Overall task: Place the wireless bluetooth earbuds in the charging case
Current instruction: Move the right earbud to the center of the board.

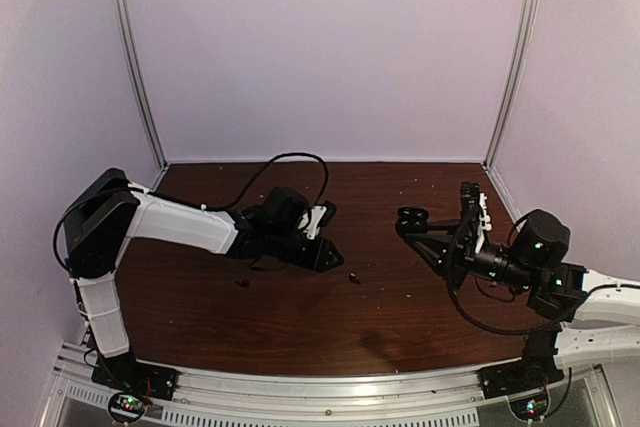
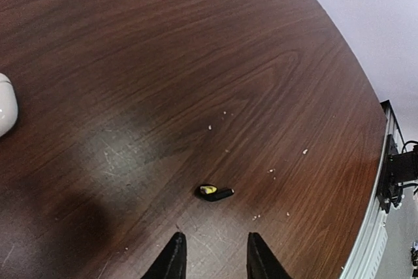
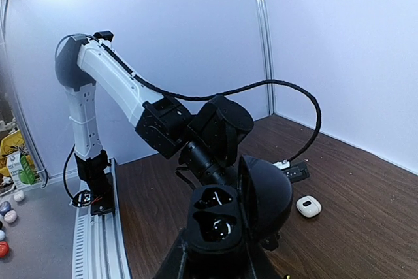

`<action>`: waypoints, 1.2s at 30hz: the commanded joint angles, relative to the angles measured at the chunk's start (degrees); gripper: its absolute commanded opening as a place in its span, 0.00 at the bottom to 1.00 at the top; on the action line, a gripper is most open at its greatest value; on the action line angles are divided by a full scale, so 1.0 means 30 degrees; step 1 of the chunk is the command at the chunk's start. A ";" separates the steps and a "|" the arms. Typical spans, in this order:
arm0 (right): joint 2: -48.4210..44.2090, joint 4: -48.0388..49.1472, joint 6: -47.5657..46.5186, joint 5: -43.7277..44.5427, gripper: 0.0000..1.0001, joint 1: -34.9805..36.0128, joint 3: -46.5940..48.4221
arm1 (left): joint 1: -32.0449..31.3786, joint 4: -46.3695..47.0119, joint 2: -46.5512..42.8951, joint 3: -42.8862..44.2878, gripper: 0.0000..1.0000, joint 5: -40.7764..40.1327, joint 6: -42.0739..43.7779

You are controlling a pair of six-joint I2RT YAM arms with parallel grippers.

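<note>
Black earbud point(image 2: 215, 193): it lies on the table point(image 2: 196, 63), just ahead of your left gripper point(image 2: 215, 243). It is in line with the gap and not touching.
Left fingers point(image 2: 173, 259): spread apart and low over the wood, with nothing between them.
Right gripper point(image 3: 219, 256): pressed tight on the black charging case point(image 3: 215, 217). You hold the case up off the table with its lid point(image 3: 268, 194) swung open.
Case and left gripper: well apart.
Edges: the table's rail edge point(image 2: 366, 253) runs near, on the right of your left fingers.
Open room: there is bare wood ahead of the left fingers. A white case point(image 2: 5, 104) sits far ahead on the left.
</note>
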 commanded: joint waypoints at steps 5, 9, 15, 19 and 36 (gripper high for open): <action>-0.0318 -0.0387 0.0105 0.0137 0.00 -0.0207 -0.0155 | -0.0818 -0.0724 0.2747 0.2417 0.34 -0.1152 -0.1191; -0.0342 -0.0509 0.0007 0.0135 0.00 -0.0247 -0.0164 | -0.1013 -0.0864 0.3612 0.3109 0.35 -0.1152 -0.1227; -0.0354 -0.0624 -0.0165 0.0119 0.00 -0.0256 -0.0192 | -0.1268 -0.0876 0.4624 0.3856 0.36 -0.0906 -0.1148; -0.0476 -0.0644 -0.0224 0.0106 0.00 -0.0268 -0.0167 | -0.1401 -0.0898 0.5287 0.4172 0.35 -0.0710 -0.1169; -0.0467 -0.0757 -0.0410 -0.0011 0.00 -0.0299 -0.0152 | -0.1931 -0.3681 0.7071 0.6490 0.29 -0.1566 0.1084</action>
